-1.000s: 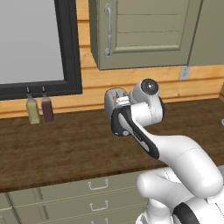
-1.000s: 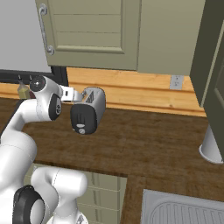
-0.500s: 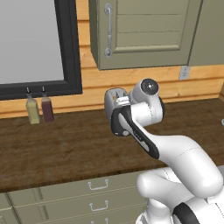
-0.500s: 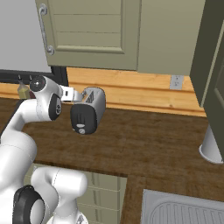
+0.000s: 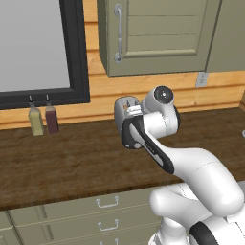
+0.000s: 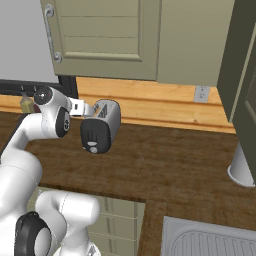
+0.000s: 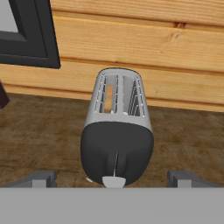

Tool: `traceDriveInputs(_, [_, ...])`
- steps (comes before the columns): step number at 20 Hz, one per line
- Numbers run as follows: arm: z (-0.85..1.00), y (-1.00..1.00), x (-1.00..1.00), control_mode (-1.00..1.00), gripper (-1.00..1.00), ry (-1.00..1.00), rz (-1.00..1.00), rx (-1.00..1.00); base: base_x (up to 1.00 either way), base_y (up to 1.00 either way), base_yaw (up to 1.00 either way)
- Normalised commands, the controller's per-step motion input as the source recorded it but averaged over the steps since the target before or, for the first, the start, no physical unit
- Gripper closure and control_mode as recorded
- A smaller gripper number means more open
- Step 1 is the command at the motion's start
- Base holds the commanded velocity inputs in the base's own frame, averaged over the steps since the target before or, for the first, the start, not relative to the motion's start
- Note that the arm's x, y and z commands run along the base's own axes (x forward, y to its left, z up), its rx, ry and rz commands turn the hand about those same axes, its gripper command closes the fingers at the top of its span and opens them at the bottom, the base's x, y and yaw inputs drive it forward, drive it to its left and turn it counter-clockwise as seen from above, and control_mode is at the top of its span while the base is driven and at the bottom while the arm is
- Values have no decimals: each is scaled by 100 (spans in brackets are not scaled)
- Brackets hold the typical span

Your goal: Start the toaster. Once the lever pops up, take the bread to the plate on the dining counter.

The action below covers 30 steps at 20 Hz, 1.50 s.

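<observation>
The toaster (image 7: 117,140) stands on the dark wood worktop (image 6: 175,165), close against the plank wall, its glossy black end panel facing the arm. In the hand view the gripper (image 7: 113,178) sits low in front of that panel with its jaws spread wide apart, one tip at seven o'clock of the toaster and the other at five o'clock, holding nothing. A tan slice, the bread (image 7: 109,97), shows inside the left-hand slot. A pale lever (image 7: 113,181) sits at the panel's bottom, at six o'clock. From the left base view, two small bottles (image 5: 43,119) stand well apart from the toaster, at nine o'clock, under the dark window frame (image 5: 76,52).
</observation>
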Motion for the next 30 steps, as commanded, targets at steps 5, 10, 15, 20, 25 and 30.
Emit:
traceDriveInputs(5, [0,0,0,-100,-100,0,0,0,0,0,0])
traceDriveInputs(10, [0,0,0,-100,-100,0,0,0,0,0,0])
traceDriveInputs(15, [0,0,0,-100,-100,0,0,0,0,0,0])
traceDriveInputs(20, [0,0,0,-100,-100,0,0,0,0,0,0])
traceDriveInputs(25, [0,0,0,-100,-100,0,0,0,0,0,0])
traceDriveInputs(30, [0,0,0,-100,-100,0,0,0,0,0,0])
